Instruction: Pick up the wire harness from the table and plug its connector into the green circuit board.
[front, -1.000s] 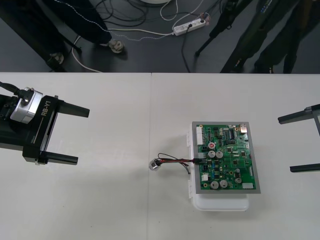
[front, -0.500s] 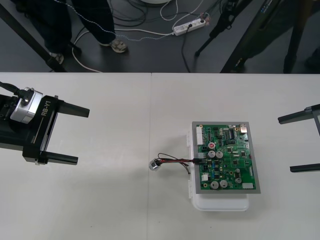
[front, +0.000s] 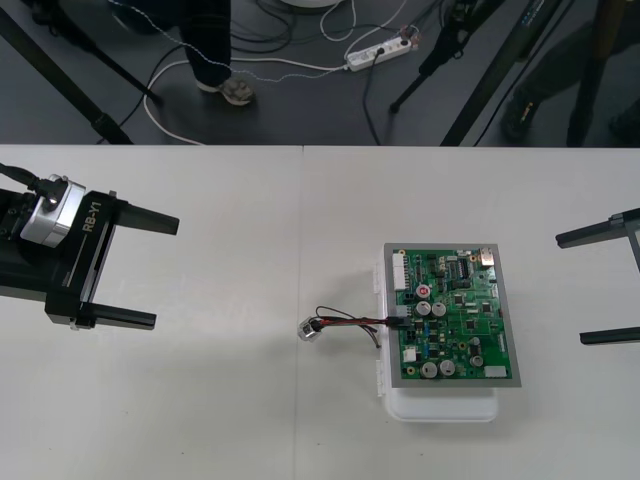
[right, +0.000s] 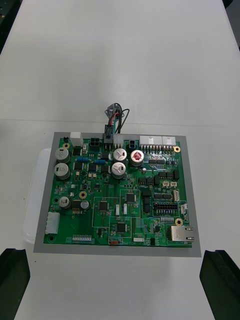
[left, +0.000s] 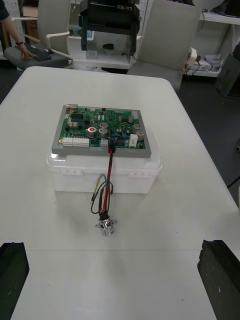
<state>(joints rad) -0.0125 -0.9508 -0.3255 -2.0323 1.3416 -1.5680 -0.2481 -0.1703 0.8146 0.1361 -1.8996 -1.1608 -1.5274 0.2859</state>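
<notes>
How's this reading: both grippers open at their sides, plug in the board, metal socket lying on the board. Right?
No: the metal socket lies on the table beside the green circuit board, not on it, as the front view shows. The plug is in the board, and the left gripper and right gripper wait open at their sides.

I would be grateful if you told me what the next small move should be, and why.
Probably just leave both arms parked: the plug looks seated in the edge of the green circuit board, its wires trailing to the metal socket on the table, and the left gripper and right gripper sit at their sides, jaws open.
</notes>
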